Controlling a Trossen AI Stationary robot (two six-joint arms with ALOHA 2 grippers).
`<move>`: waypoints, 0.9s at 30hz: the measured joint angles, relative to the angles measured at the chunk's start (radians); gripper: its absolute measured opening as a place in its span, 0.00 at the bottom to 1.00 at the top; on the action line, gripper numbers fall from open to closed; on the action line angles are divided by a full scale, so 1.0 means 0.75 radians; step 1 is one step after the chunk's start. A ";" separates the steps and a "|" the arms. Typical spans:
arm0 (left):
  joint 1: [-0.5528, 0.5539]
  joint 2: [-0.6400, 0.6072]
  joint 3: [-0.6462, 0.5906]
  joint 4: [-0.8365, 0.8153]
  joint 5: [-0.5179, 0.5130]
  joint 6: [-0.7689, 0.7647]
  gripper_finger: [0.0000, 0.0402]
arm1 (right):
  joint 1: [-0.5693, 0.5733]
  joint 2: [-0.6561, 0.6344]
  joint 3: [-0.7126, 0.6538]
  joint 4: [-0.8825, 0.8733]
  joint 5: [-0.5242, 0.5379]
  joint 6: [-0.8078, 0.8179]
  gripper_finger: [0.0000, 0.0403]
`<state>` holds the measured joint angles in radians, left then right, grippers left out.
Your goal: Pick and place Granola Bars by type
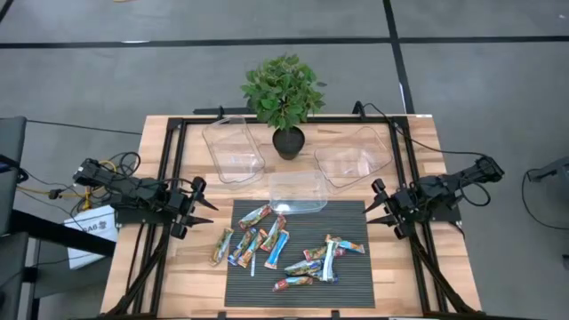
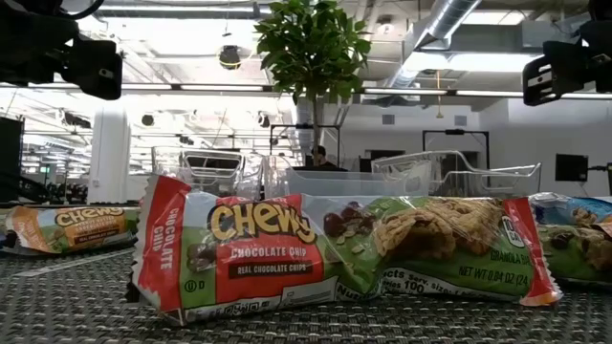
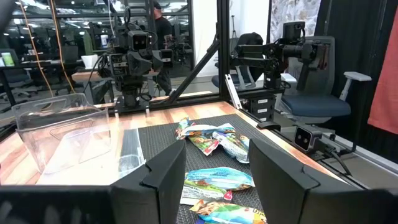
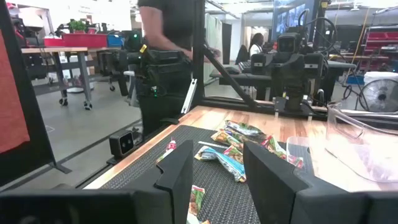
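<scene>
Several granola bars (image 1: 284,249) in shiny multicoloured wrappers lie flat on a dark ribbed mat (image 1: 351,218), in a left cluster (image 1: 253,236) and a right cluster (image 1: 324,260). In the low view a Chewy chocolate chip bar (image 2: 335,253) fills the front. My left gripper (image 1: 197,206) hovers open over the wood left of the mat; the bars (image 3: 214,140) show past its fingers. My right gripper (image 1: 380,209) hovers open at the mat's right edge, with bars (image 4: 239,146) ahead of it. Neither touches anything.
Three clear plastic bins stand beyond the mat: one far left (image 1: 233,149), one far right (image 1: 356,156), one at the mat's far edge (image 1: 298,191). A potted plant (image 1: 284,98) stands at the table's far middle. A person (image 4: 168,56) stands beyond the table's near side.
</scene>
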<state>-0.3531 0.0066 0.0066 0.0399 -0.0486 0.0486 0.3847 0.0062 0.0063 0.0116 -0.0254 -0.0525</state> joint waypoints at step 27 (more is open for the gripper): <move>0.000 0.000 0.000 0.000 0.025 -0.230 0.42 | 0.000 0.000 -0.001 0.000 0.000 0.000 0.33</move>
<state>-0.3530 0.0063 0.0063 0.0399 -0.0298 -0.1236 0.3845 0.0059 0.0059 0.0116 -0.0253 -0.0525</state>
